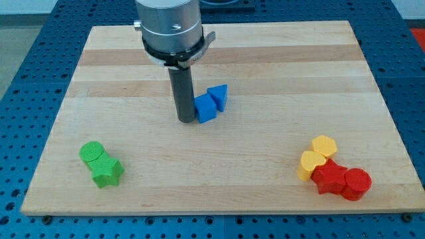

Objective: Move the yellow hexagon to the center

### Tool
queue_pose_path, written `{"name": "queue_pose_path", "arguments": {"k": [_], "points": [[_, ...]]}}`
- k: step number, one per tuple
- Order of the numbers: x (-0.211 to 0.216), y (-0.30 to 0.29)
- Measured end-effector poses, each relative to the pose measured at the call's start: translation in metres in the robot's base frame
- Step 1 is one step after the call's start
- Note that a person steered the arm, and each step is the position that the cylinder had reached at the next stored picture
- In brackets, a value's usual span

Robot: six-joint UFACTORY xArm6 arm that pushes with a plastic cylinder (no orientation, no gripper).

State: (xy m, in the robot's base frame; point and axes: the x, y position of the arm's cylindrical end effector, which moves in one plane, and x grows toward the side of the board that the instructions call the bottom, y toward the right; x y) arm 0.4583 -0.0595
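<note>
The yellow hexagon [325, 145] lies at the view's lower right, touching a second yellow block [309, 163] just below and left of it. My tip [185, 120] is near the board's middle, far to the left of the yellow blocks. It stands right against the left side of a blue block [205, 107], which touches a blue triangular block [218, 95].
A red block [330, 177] and a red cylinder [356, 184] touch the yellow pair at the lower right. A green cylinder [91, 153] and a green star-like block [107, 171] sit at the lower left. The wooden board [265, 60] is edged by blue perforated table.
</note>
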Motion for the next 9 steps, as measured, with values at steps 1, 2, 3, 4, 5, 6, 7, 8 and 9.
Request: {"name": "queue_pose_path", "arguments": {"k": [1, 2, 3, 4, 5, 6, 7, 8, 9], "points": [[0.000, 0.019], [0.000, 0.030], [0.000, 0.030], [0.000, 0.029], [0.029, 0.026], [0.056, 0.038], [0.051, 0.078], [0.035, 0.122], [0.030, 0.182]]}}
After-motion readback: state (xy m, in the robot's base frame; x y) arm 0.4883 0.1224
